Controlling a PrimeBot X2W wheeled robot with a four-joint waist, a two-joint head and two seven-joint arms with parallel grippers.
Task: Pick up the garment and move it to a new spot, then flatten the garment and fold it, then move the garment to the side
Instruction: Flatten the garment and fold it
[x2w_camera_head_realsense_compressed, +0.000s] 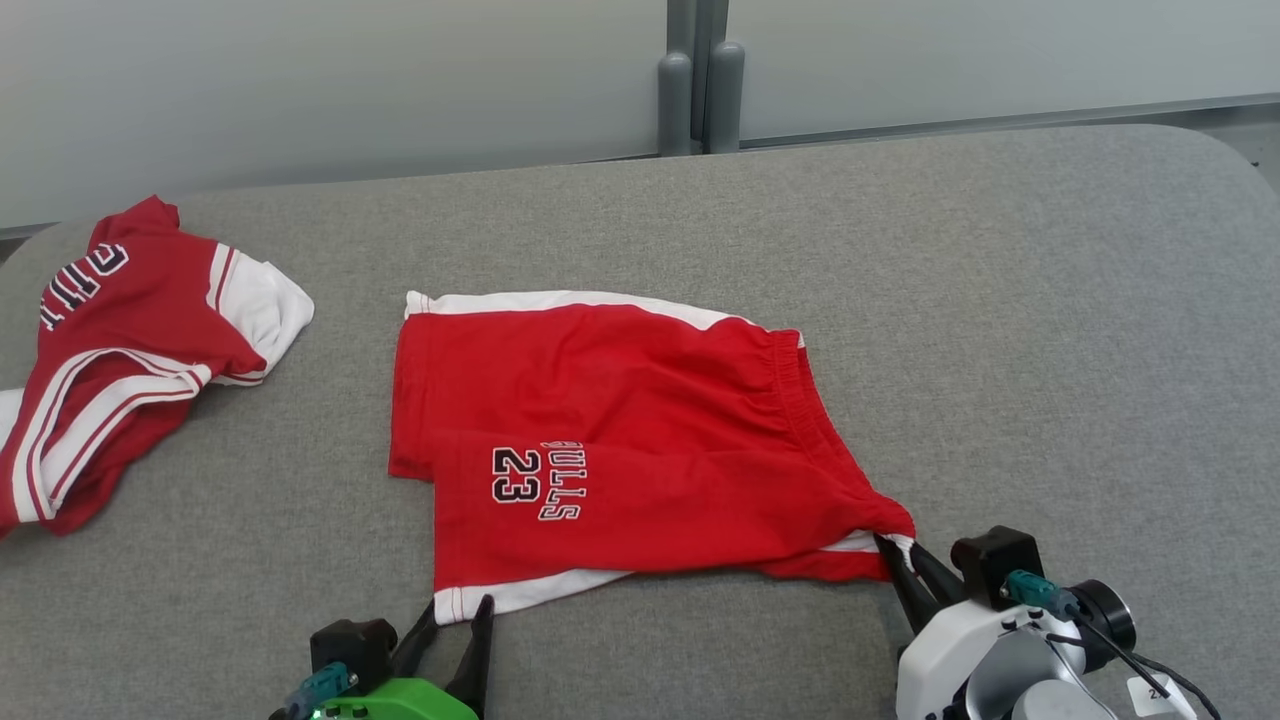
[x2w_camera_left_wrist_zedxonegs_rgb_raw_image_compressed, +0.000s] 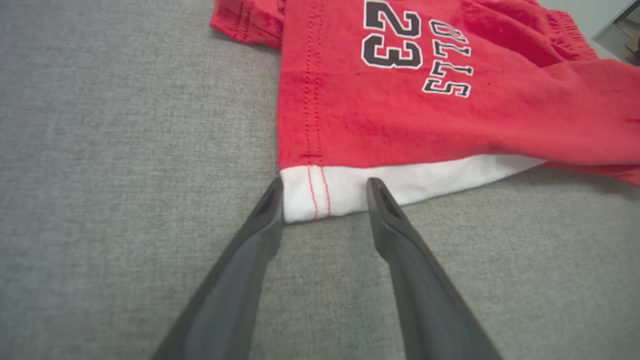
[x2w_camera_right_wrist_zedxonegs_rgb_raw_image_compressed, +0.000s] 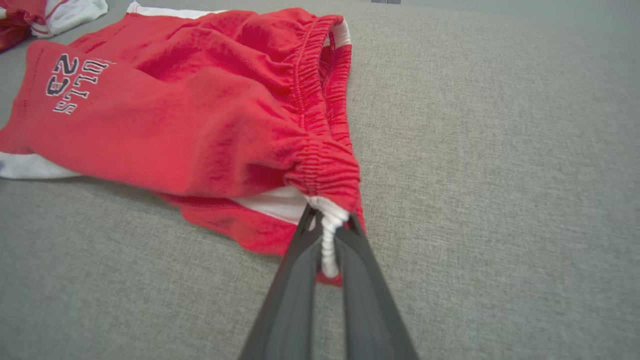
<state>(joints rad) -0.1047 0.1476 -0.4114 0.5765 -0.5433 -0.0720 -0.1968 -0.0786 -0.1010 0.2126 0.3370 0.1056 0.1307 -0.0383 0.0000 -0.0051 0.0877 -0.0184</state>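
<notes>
The garment, red shorts (x2w_camera_head_realsense_compressed: 620, 430) with white trim and "BULLS 23" print, lies spread on the grey table (x2w_camera_head_realsense_compressed: 1000, 300). My left gripper (x2w_camera_head_realsense_compressed: 460, 605) is open at the shorts' near left corner. In the left wrist view its two fingers (x2w_camera_left_wrist_zedxonegs_rgb_raw_image_compressed: 324, 185) stand on either side of the white hem corner (x2w_camera_left_wrist_zedxonegs_rgb_raw_image_compressed: 305, 197), without pinching it. My right gripper (x2w_camera_head_realsense_compressed: 900, 545) is shut on the near right corner of the elastic waistband. The right wrist view shows the bunched white and red waistband (x2w_camera_right_wrist_zedxonegs_rgb_raw_image_compressed: 327, 235) clamped between the fingers (x2w_camera_right_wrist_zedxonegs_rgb_raw_image_compressed: 332, 215), and the shorts (x2w_camera_right_wrist_zedxonegs_rgb_raw_image_compressed: 190, 110) stretching away to the left.
A second red and white garment (x2w_camera_head_realsense_compressed: 130, 350) lies crumpled at the table's far left; a bit of it also appears in the right wrist view (x2w_camera_right_wrist_zedxonegs_rgb_raw_image_compressed: 50, 12). A grey wall with a post (x2w_camera_head_realsense_compressed: 700, 90) stands behind the table. Bare grey surface extends to the right of the shorts.
</notes>
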